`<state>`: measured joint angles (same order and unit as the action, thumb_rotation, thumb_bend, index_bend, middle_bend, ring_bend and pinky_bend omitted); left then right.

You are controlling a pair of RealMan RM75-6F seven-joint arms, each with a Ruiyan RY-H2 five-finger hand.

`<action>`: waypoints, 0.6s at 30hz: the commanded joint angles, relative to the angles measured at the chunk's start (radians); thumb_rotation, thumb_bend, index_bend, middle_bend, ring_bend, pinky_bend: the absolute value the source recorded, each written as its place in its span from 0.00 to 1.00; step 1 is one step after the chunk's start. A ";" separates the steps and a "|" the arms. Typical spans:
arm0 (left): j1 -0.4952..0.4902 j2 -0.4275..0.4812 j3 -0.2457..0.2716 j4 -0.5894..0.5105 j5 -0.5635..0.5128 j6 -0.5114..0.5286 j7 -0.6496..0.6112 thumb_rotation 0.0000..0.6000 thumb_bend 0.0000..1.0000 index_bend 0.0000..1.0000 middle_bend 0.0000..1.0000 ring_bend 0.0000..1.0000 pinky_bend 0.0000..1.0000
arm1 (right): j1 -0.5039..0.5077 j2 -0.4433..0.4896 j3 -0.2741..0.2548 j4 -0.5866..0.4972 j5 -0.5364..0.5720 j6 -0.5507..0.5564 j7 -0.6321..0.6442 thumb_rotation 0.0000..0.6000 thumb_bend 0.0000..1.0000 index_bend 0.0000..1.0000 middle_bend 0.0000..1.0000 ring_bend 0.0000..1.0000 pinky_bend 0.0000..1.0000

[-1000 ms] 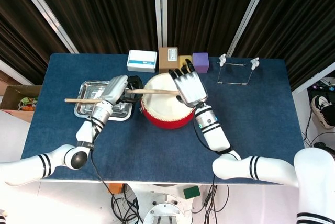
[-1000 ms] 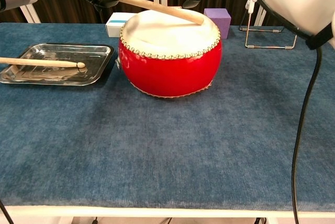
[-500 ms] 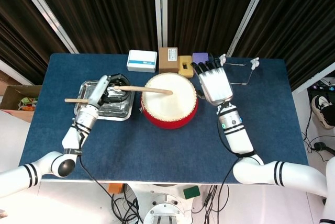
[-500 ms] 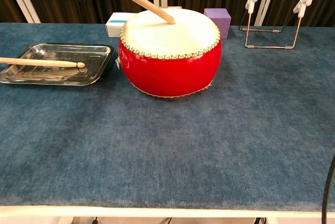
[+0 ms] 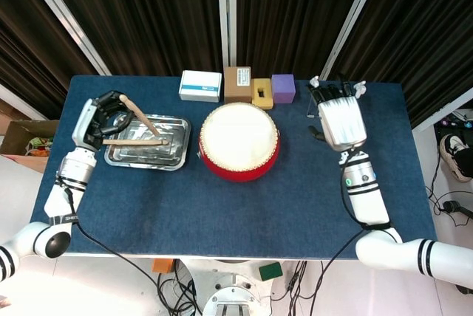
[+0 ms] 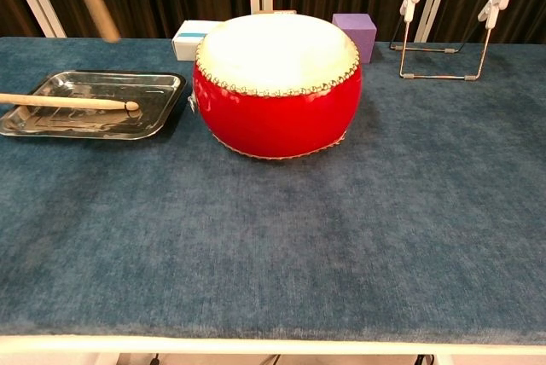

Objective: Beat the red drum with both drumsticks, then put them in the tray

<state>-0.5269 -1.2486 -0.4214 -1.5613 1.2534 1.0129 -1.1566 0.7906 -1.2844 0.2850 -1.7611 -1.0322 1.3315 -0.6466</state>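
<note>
Head view: left hand [image 5: 103, 113] swung second drumstick [image 5: 139, 116] off drum [image 5: 239, 141] to above tray [image 5: 145, 155], fingers gripping it; right hand [image 5: 340, 120] withdrew, fingers spread. Release pending.

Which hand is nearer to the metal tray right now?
Left. The left hand holds a drumstick at the metal tray's left end; the right hand is far across the table, beyond the red drum.

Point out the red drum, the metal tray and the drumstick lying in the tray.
Red drum [image 6: 277, 113], chest view, on its red side wall.
Metal tray [image 5: 171, 161], head view, on its near rim.
Drumstick lying in the tray [image 6: 64, 102], chest view, on the middle of its shaft.
</note>
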 commanded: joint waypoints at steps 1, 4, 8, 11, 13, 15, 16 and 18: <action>0.009 0.002 0.000 0.028 -0.030 -0.011 -0.008 1.00 0.47 0.61 0.61 0.46 0.48 | -0.022 0.021 -0.013 -0.013 -0.013 0.006 0.008 1.00 0.00 0.26 0.38 0.29 0.14; 0.010 -0.006 0.010 0.061 -0.057 -0.036 0.002 1.00 0.47 0.61 0.61 0.46 0.48 | -0.042 0.038 -0.022 -0.020 -0.025 0.010 0.018 1.00 0.00 0.25 0.38 0.29 0.14; 0.006 -0.027 0.039 0.125 -0.081 -0.061 0.072 1.00 0.47 0.61 0.61 0.46 0.48 | -0.068 0.051 -0.035 -0.019 -0.039 0.013 0.038 1.00 0.00 0.25 0.38 0.29 0.14; 0.008 -0.049 0.060 0.176 -0.102 -0.054 0.167 1.00 0.47 0.61 0.61 0.46 0.48 | -0.086 0.056 -0.043 -0.012 -0.046 0.015 0.053 1.00 0.00 0.25 0.38 0.29 0.13; 0.010 -0.063 0.071 0.207 -0.117 -0.040 0.239 1.00 0.47 0.61 0.62 0.46 0.48 | -0.098 0.058 -0.046 -0.006 -0.049 0.016 0.064 1.00 0.00 0.25 0.38 0.29 0.13; 0.009 -0.079 0.093 0.245 -0.115 -0.011 0.355 1.00 0.48 0.61 0.62 0.46 0.48 | -0.107 0.057 -0.049 0.001 -0.052 0.015 0.073 1.00 0.00 0.24 0.38 0.29 0.13; 0.008 -0.086 0.101 0.258 -0.113 0.002 0.408 1.00 0.48 0.61 0.62 0.46 0.48 | -0.110 0.056 -0.050 0.003 -0.052 0.013 0.076 1.00 0.00 0.24 0.38 0.29 0.13; 0.005 -0.094 0.116 0.275 -0.109 0.023 0.505 1.00 0.48 0.61 0.62 0.46 0.48 | -0.115 0.053 -0.051 0.009 -0.056 0.012 0.081 1.00 0.00 0.23 0.38 0.29 0.13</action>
<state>-0.5192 -1.3137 -0.3421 -1.3433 1.1500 0.9933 -0.8066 0.6764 -1.2312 0.2344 -1.7522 -1.0878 1.3440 -0.5662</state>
